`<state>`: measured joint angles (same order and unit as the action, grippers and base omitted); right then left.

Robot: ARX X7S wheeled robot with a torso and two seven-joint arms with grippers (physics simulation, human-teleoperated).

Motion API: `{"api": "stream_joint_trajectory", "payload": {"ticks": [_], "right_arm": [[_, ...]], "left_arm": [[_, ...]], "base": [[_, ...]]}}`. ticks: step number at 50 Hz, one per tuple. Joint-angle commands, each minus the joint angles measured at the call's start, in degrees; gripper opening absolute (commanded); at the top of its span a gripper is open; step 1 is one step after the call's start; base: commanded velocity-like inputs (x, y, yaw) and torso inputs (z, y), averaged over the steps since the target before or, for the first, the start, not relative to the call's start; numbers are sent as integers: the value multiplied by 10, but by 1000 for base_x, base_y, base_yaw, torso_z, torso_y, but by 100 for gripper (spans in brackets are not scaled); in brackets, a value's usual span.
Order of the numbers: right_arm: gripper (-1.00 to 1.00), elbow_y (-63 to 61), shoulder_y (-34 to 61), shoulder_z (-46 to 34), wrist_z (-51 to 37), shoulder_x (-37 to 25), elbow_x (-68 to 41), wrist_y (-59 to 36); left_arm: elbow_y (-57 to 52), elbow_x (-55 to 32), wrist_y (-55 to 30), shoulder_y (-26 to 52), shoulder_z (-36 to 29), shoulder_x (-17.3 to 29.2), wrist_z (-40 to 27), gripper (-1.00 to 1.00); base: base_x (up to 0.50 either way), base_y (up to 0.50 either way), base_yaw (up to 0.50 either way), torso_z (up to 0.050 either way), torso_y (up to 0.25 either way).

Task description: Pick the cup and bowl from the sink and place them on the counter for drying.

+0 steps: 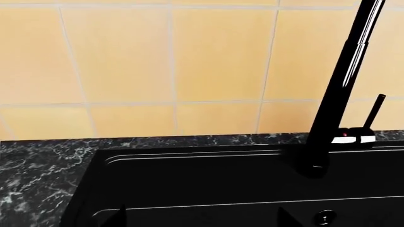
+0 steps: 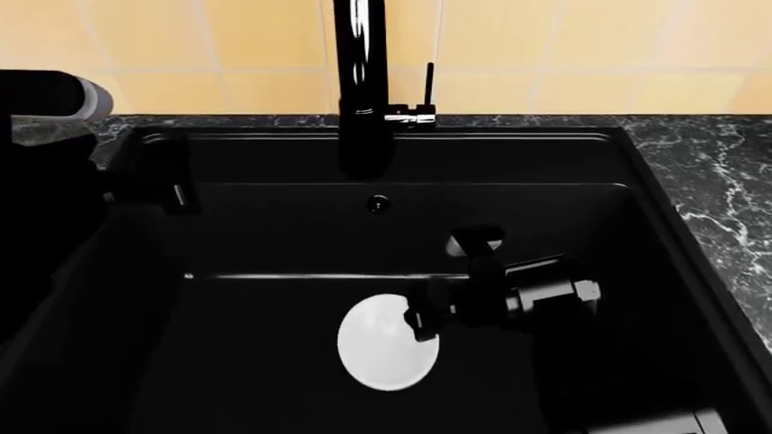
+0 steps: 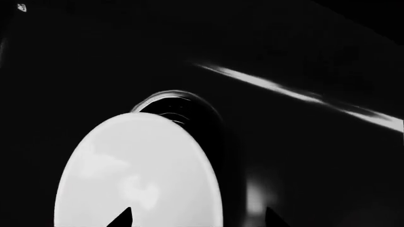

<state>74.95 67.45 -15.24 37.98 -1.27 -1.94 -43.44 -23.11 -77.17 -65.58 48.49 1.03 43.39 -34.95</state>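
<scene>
The white bowl (image 2: 386,344) lies on the floor of the black sink (image 2: 241,362), near its middle. My right gripper (image 2: 451,277) is low in the basin, open, at the bowl's right rim. In the right wrist view one fingertip (image 3: 123,217) is over the bowl (image 3: 139,165) and the other is past its edge; the gripper (image 3: 197,218) holds nothing. A small pale reflection shows beside the far finger. My left gripper (image 2: 169,185) is open and empty over the sink's back left corner, shown in its wrist view (image 1: 202,216).
The tall black faucet (image 2: 360,81) with its lever (image 2: 425,99) stands at the sink's back rim. The drain (image 3: 177,106) lies just behind the bowl. Veined dark counter (image 2: 711,181) runs to the right and also to the left (image 1: 38,175). Yellow tiled wall behind.
</scene>
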Motion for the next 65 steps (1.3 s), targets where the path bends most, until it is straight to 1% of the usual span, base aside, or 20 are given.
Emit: {"api": "stream_joint_trajectory", "payload": {"ticks": [1, 12, 23, 29, 38, 39, 51, 60, 65], "right_arm": [[100, 0, -4, 3, 5, 3, 8, 1], [100, 0, -5, -2, 5, 6, 7, 1], [100, 0, -4, -3, 5, 8, 4, 1], [100, 0, -9, -4, 5, 7, 4, 3], [100, 0, -11, -5, 6, 9, 1, 7], [-100, 0, -9, -4, 3, 9, 0, 12], [-100, 0, 3, 4, 0, 7, -7, 16], [-100, 0, 17, 14, -3, 3, -7, 17], [-100, 0, 21, 16, -7, 3, -6, 22]], "left_arm": [[1, -1, 3, 3, -1, 0, -3, 100], [-6, -14, 9, -18, 20, 19, 3, 100], [-4, -17, 4, 1, 11, 18, -3, 100], [-6, -17, 14, -16, 21, 19, -3, 100], [-7, -24, 15, -17, 26, 23, -7, 100], [-7, -25, 15, -17, 27, 22, -8, 100], [-4, -27, 18, -23, 27, 23, -14, 100], [-1, -20, 20, -17, 16, 13, -21, 100], [-1, -24, 19, -21, 20, 20, -19, 100]], "base": [[0, 0, 0, 4, -102], [0, 0, 0, 5, -93], [0, 0, 0, 5, -77], [0, 0, 0, 5, -76], [0, 0, 0, 4, -65], [0, 0, 0, 5, -21], [0, 0, 0, 0, 0], [0, 0, 0, 0, 0], [0, 0, 0, 0, 0]]}}
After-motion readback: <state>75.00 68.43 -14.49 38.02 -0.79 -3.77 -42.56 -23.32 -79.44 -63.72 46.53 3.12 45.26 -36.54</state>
